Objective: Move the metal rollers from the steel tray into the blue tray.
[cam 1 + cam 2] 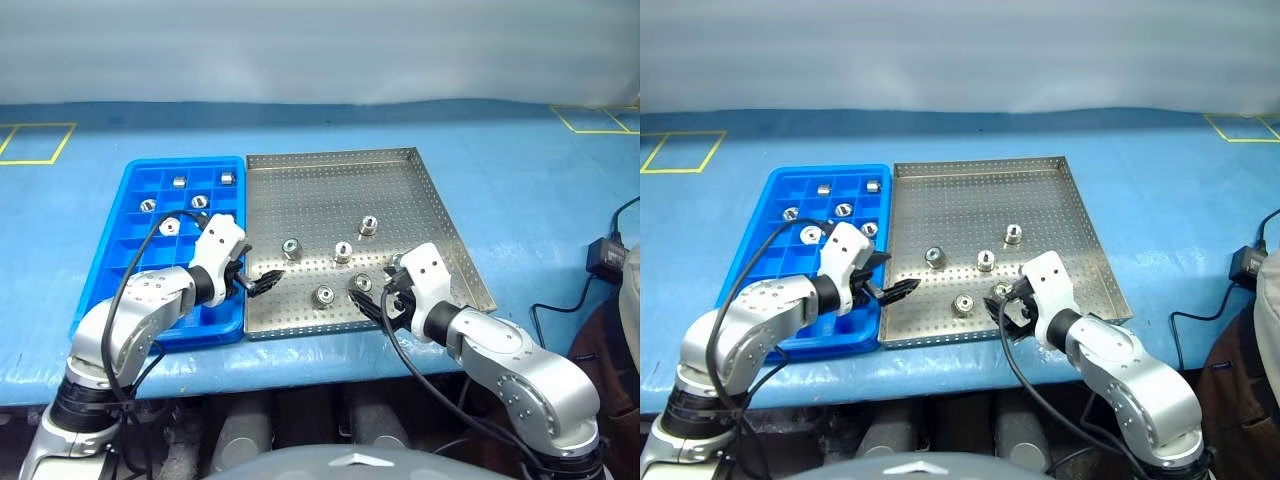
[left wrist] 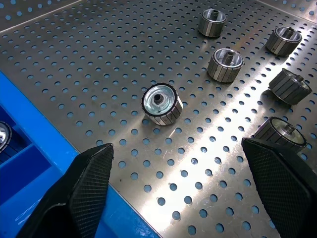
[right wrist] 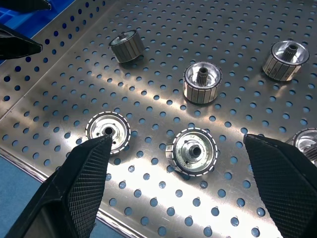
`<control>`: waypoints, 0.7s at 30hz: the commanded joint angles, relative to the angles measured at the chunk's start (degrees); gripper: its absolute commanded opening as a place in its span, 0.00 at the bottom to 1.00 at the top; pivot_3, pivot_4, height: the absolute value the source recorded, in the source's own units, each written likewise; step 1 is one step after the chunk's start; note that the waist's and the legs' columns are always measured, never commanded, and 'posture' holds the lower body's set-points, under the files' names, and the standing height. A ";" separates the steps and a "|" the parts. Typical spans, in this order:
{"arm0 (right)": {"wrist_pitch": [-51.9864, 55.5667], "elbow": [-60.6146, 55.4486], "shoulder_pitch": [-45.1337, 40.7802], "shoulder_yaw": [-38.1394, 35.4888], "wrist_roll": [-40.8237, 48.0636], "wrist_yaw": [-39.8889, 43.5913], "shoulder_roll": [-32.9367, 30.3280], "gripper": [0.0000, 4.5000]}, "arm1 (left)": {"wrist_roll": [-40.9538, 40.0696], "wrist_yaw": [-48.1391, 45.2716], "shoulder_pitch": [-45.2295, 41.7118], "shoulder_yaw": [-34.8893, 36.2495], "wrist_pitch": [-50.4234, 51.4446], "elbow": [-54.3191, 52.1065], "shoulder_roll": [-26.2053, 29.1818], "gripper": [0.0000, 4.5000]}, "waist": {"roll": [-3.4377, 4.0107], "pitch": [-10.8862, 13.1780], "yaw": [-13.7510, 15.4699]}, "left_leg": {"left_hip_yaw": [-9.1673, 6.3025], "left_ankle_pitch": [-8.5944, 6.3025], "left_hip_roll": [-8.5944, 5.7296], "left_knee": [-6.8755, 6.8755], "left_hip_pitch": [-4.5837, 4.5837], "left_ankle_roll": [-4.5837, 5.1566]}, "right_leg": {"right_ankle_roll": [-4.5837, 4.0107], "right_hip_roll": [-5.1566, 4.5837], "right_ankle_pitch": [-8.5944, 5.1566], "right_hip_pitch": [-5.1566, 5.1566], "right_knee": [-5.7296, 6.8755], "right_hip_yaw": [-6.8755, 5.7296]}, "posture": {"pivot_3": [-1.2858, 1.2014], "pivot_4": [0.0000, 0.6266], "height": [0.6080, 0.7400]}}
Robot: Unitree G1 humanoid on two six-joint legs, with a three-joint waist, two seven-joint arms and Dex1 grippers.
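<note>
The steel tray (image 1: 420,190) lies at the table's middle with several metal rollers on its perforated floor, among them one (image 1: 291,246) towards its left side and one (image 1: 368,226) farther back. The blue tray (image 1: 110,270) sits against its left side with several rollers (image 1: 199,201) in its far compartments. My left gripper (image 1: 257,278) hovers open over the steel tray's near-left edge, a roller (image 2: 161,103) just ahead of its fingers (image 2: 91,173). My right gripper (image 1: 378,300) stands open over the tray's near right, a roller (image 3: 192,151) lying between its fingers (image 3: 86,168).
A blue cover (image 1: 520,170) with yellow floor-tape squares (image 1: 35,145) spreads over the table. A black adapter with a cable (image 1: 603,258) lies at the right edge. The steel tray's raised rim (image 1: 300,330) runs along its near side.
</note>
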 commanded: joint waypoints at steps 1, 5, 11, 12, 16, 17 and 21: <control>-0.23 -2.22 -0.03 0.10 0.42 -0.31 0.09 1.00 | -0.32 -0.25 -0.77 0.40 0.05 -1.88 0.46 1.00 | 0.00 0.00 -0.01 | 0.00 0.00 0.00 0.00 0.00 0.00 | 0.00 0.00 0.00 0.00 0.00 0.00 | 0.51 0.24 1.00; -0.36 -2.23 0.09 0.08 0.40 -0.42 0.21 1.00 | -0.31 -0.26 -0.98 0.37 0.15 -1.78 0.50 1.00 | 0.00 0.00 0.00 | 0.00 0.00 0.00 0.00 0.00 0.00 | 0.00 0.00 0.00 0.00 0.00 0.00 | 0.51 0.24 1.00; -0.60 -1.85 -0.45 0.60 0.34 -0.90 0.68 1.00 | -0.16 -0.22 -1.41 0.44 0.00 -1.33 0.48 1.00 | 0.00 0.00 -0.05 | 0.00 0.00 0.00 0.00 0.00 0.00 | 0.00 0.00 0.00 0.00 0.00 0.00 | 0.51 0.24 1.00; -0.66 -1.82 -0.52 0.65 0.32 -0.98 0.79 1.00 | -0.13 -0.15 -1.43 0.53 -0.01 -1.27 0.45 1.00 | 0.00 0.00 -0.06 | 0.00 0.00 0.00 0.00 0.00 0.00 | 0.00 0.00 0.00 0.00 0.00 0.00 | 0.51 0.24 1.00; -0.96 -1.69 -0.63 0.53 0.08 -1.11 0.86 1.00 | -0.08 0.08 -1.51 0.52 0.00 -1.20 0.22 1.00 | 0.00 0.00 -0.03 | 0.00 0.00 0.00 0.00 0.00 0.00 | 0.00 0.00 0.00 0.00 0.00 0.00 | 0.50 0.24 1.00; -1.08 -1.65 -0.67 0.52 -0.03 -1.18 0.88 1.00 | -0.06 0.11 -1.52 0.50 -0.02 -1.15 0.18 1.00 | 0.00 0.00 -0.03 | 0.00 0.00 0.00 0.00 0.00 0.00 | 0.00 0.00 0.00 0.00 0.00 0.00 | 0.50 0.24 1.00; -1.40 -1.56 -0.83 0.36 -0.42 -1.78 1.12 1.00 | 0.17 0.37 -1.90 0.44 0.01 -0.90 0.12 1.00 | 0.00 0.00 -0.05 | 0.00 0.00 0.00 0.00 0.00 0.00 | 0.00 0.00 0.00 0.00 0.00 0.00 | 0.50 0.24 1.00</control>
